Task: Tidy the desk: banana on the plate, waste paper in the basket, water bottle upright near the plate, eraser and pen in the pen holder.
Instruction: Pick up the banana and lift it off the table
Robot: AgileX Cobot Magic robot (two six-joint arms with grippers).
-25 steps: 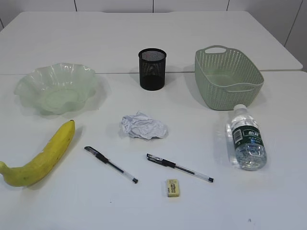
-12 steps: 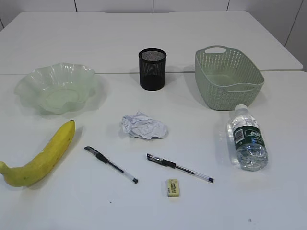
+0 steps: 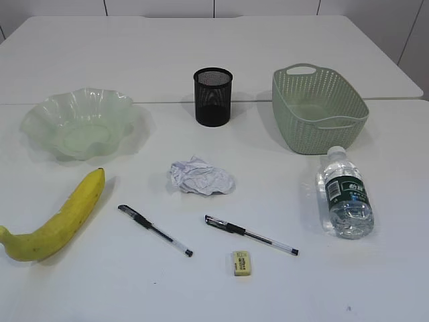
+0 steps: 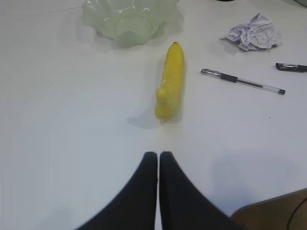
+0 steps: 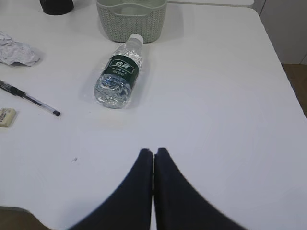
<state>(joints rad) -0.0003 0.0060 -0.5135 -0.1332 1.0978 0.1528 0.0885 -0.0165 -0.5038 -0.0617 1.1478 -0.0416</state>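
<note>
A yellow banana [image 3: 57,218] lies at the front left, near the wavy glass plate [image 3: 41,121]. Crumpled paper [image 3: 201,178] lies mid-table. Two pens [image 3: 154,230] [image 3: 251,235] and a yellow eraser [image 3: 242,263] lie at the front. A water bottle [image 3: 345,194] lies on its side before the green basket [image 3: 348,124]. The black mesh pen holder [image 3: 213,97] stands at the back. My left gripper [image 4: 158,154] is shut and empty, short of the banana [image 4: 171,84]. My right gripper [image 5: 153,151] is shut and empty, short of the bottle [image 5: 119,76]. Neither gripper shows in the exterior view.
A second white table adjoins behind. The left wrist view shows the plate [image 4: 165,9], the paper [image 4: 253,33] and two pens [image 4: 242,81]; the table's edge runs at its lower right. The right wrist view shows the basket [image 5: 132,19], a pen [image 5: 29,99] and the eraser [image 5: 6,117].
The water bottle shifts very slightly in the exterior view. Nothing else has visibly moved.
</note>
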